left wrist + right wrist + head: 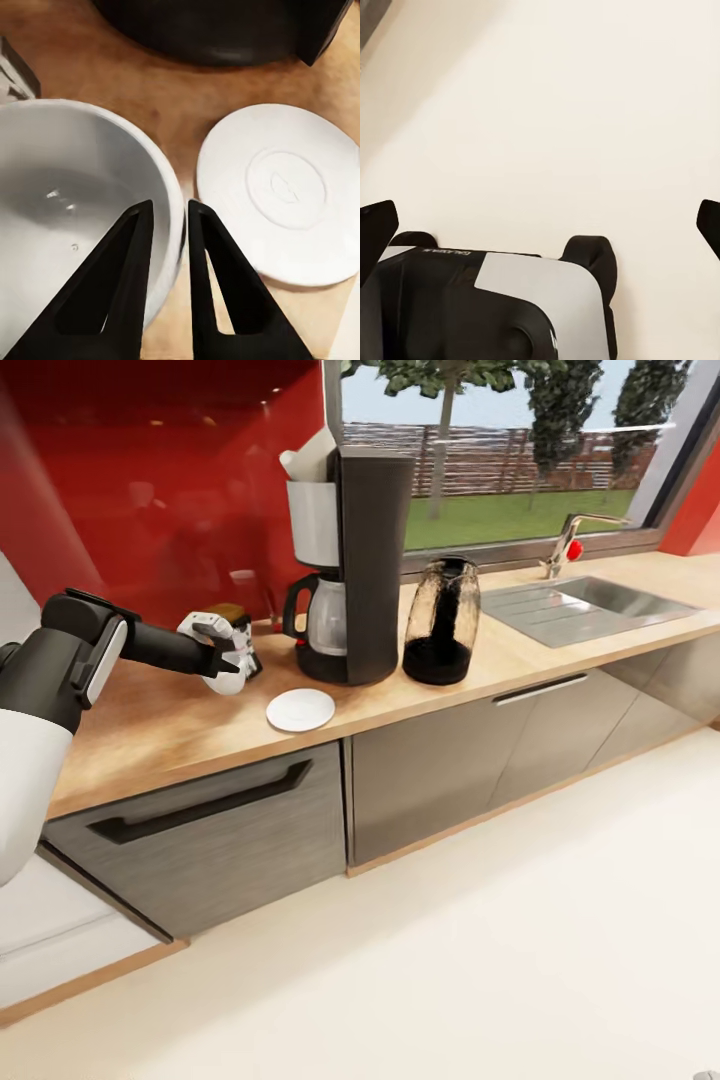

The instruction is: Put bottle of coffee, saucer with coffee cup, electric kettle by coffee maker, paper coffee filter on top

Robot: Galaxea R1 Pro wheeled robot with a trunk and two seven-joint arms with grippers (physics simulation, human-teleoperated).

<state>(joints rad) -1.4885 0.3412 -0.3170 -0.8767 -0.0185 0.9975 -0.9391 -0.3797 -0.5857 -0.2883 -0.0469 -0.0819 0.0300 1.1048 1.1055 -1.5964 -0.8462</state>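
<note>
My left gripper (228, 660) hovers low over the kitchen countertop (150, 730), left of the coffee maker (355, 560). In the left wrist view its fingers (120, 292) are shut on the rim of the white coffee cup (67, 195), one inside and one outside. The white saucer (285, 195) lies bare beside the cup, in front of the coffee maker's dark base (217, 30). An off-white paper coffee filter (310, 455) sticks out of the machine's top. The electric kettle (440, 622) stands to its right. The bottle of coffee (232, 612) peeks out behind my gripper. My right gripper (544, 225) is open above the floor.
A steel sink (590, 605) and tap (565, 542) sit at the counter's right end under the window. A red wall backs the counter. Grey cabinet fronts (210, 830) run beneath, with pale floor (480, 960) before them.
</note>
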